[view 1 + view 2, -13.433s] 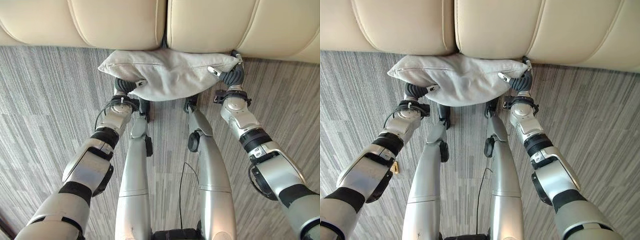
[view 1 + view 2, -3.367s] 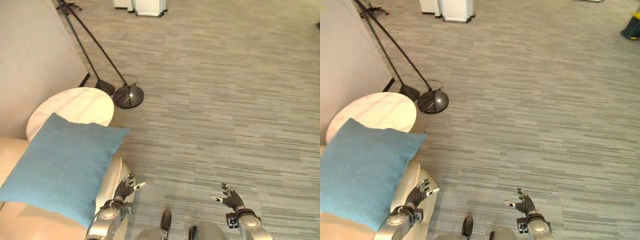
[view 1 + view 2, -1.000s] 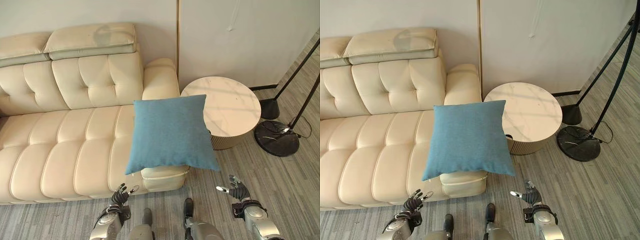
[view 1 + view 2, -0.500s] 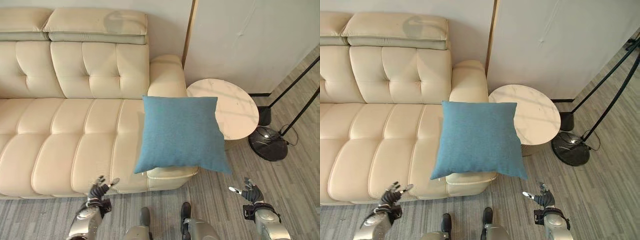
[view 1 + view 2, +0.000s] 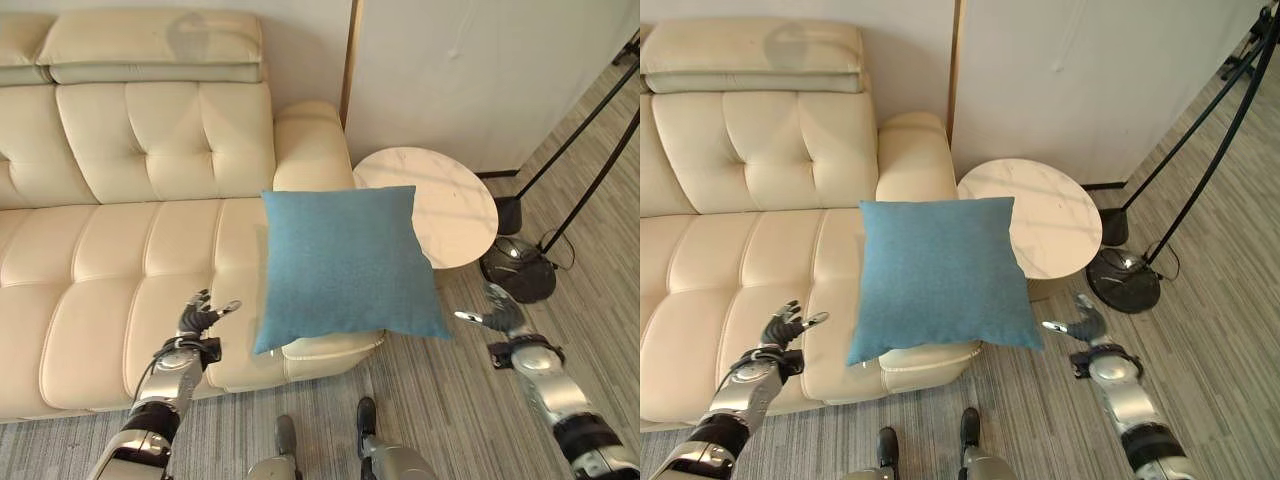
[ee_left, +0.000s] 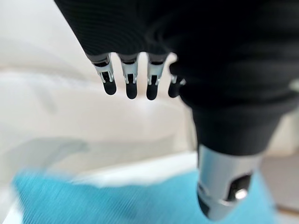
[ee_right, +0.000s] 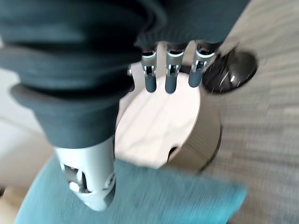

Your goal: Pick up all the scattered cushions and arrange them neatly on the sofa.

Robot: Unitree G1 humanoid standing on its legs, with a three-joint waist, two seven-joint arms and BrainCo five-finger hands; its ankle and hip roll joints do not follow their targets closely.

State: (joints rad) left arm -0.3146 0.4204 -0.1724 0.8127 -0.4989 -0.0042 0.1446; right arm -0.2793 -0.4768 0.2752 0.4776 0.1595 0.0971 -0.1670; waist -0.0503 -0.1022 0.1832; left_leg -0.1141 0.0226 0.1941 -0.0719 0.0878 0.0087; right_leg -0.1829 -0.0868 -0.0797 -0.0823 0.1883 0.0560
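Cream leather makes the landmark: the sofa (image 5: 120, 250) fills the left of the head views, its armrest (image 5: 310, 150) at its right end; the left hand (image 5: 200, 318) hangs above the front edge of the sofa's seat, just left of the blue cushion (image 5: 345, 265), fingers spread and straight, holding nothing, which its own wrist view bears out; the cushion sits at the sofa's right end, draped over the armrest's front with its lower right corner jutting past the sofa toward the floor and its upper right corner overlapping the round marble side table (image 5: 450, 200) that stands just right of the sofa; it is roughly square, so it has no marked long axis, and it lies face up, slightly rotated, top edge toward the sofa's backrest and lower corners toward the robot; it reads as perched, not arranged, hence a hand flanking each side, likely to take it by both edges; the right hand (image 5: 500, 312) is off the sofa entirely, over the floor just right of the cushion's jutting corner, fingers likewise apart and empty; further right of the sofa stands a black floor lamp (image 5: 525, 270)
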